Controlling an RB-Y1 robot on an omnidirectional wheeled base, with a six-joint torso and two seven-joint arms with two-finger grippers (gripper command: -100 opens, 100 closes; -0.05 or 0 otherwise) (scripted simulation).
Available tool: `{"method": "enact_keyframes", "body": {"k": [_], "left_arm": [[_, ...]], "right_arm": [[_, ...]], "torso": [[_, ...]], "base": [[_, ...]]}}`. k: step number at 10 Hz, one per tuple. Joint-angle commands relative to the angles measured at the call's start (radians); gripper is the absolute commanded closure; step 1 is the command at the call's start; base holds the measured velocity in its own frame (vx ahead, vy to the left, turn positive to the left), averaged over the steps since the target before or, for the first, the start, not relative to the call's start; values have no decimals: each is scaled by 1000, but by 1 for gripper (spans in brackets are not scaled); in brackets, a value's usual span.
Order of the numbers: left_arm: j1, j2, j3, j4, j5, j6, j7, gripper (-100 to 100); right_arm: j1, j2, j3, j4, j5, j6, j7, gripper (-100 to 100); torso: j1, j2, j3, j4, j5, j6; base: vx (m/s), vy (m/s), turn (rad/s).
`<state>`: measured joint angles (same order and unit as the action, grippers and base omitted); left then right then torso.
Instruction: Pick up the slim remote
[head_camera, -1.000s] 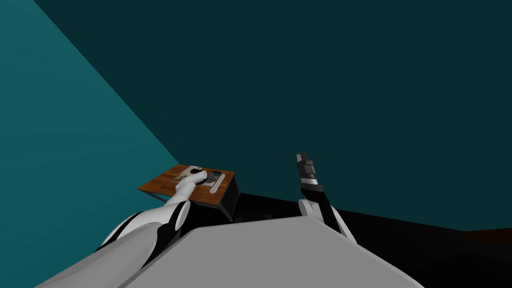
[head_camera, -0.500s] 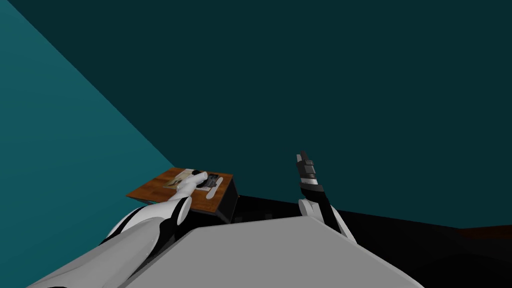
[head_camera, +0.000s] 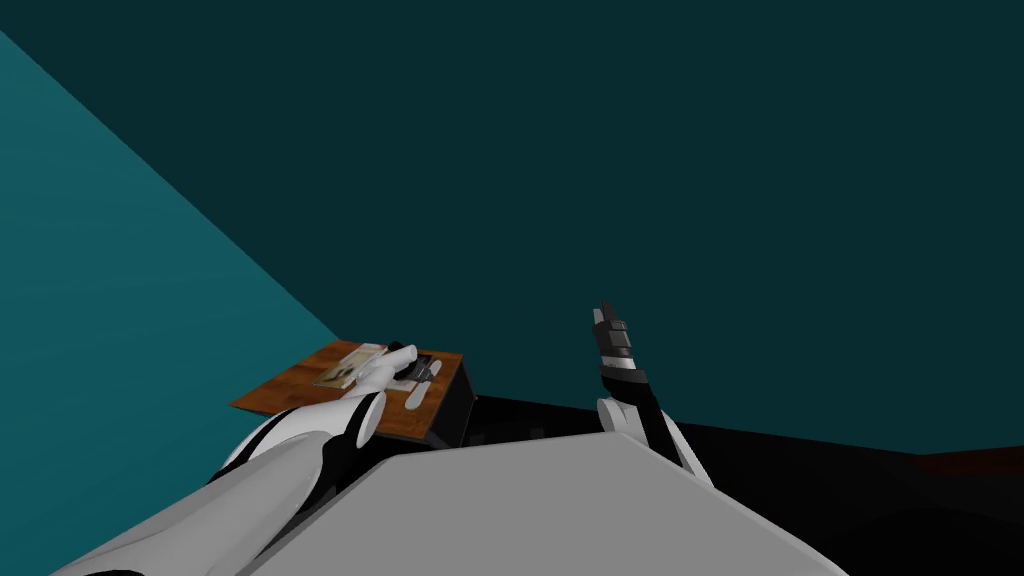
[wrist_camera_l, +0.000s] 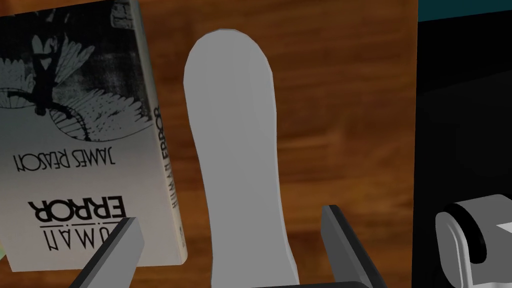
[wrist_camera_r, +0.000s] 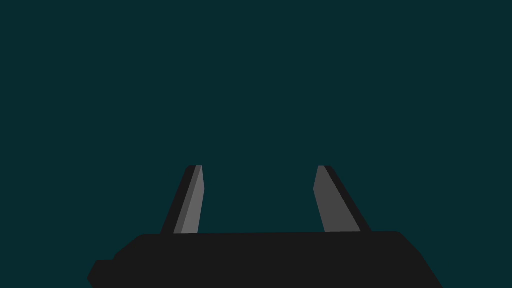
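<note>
Slim remote, plain light grey, lies flat on the wooden bench just beside a book. Over the last second the left tool has edged across to it. Its fingers are spread wide and hover above the remote, the left one over the book, so lowering looks like the next step. Right tool hangs wide open, raised well apart from the bench.

Slim remote: near end off-frame.

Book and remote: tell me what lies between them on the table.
A narrow strip of bare wooden table, nothing else; the book and the grey remote lie side by side, not touching. The left wrist view shows it.
</note>
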<state>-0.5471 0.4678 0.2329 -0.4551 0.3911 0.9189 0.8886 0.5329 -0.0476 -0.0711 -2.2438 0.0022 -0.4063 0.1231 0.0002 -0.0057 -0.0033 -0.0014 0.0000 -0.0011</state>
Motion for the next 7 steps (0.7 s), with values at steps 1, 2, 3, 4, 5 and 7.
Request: {"method": "enact_keyframes", "body": {"k": [1, 2, 3, 4, 5, 7], "left_arm": [[1, 3, -7, 14, 2, 46, 8, -100], [1, 3, -7, 14, 2, 46, 8, -100], [-5, 6, -12, 37, 4, 70, 13, -100], [-5, 6, -12, 37, 4, 70, 13, -100], [-5, 6, -12, 37, 4, 70, 13, -100], [-13, 13, -20, 59, 6, 108, 21, -100]], "right_arm": [[0, 0, 0, 0, 0, 0, 0, 0], [0, 0, 0, 0, 0, 0, 0, 0], [0, 0, 0, 0, 0, 0, 0, 0], [0, 0, 0, 0, 0, 0, 0, 0], [0, 0, 0, 0, 0, 0, 0, 0], [0, 0, 0, 0, 0, 0, 0, 0]], "torso": [[0, 0, 0, 0, 0, 0], [1, 1, 0, 0, 0, 0], [1, 2, 1, 0, 0, 0], [1, 2, 1, 1, 0, 0], [0, 3, 2, 1, 0, 0], [0, 3, 2, 1, 0, 0]], "base": [[77, 28, -32], [51, 17, -14], [48, 16, -24], [40, 12, -16], [16, 1, 1], [54, 16, -27]]}}
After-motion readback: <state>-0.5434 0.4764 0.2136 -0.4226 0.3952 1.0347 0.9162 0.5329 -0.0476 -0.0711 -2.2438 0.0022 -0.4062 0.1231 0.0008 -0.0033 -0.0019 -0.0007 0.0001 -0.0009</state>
